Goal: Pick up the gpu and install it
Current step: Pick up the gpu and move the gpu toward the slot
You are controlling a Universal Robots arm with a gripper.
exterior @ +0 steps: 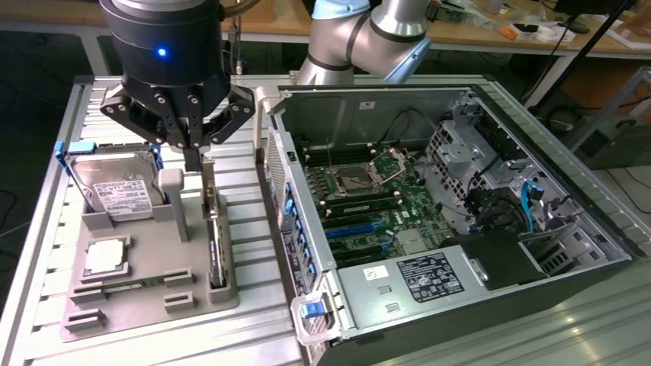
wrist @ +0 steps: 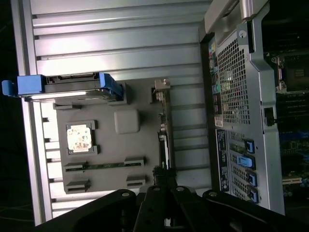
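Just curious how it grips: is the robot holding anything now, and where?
Apparently nothing: the gripper has its jaws shut over the gpu, which stands in its grey tray.

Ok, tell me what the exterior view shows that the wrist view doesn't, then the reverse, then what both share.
Exterior view adds: the arm's silver joints, the case's power supply with its label, the drive cage, a workbench behind.
Wrist view adds: the case's perforated rear panel face-on.
Shared: the grey tray, the hard drive in blue rails, the processor, the memory stick, the motherboard, and the gpu standing on edge with the shut gripper at one end.
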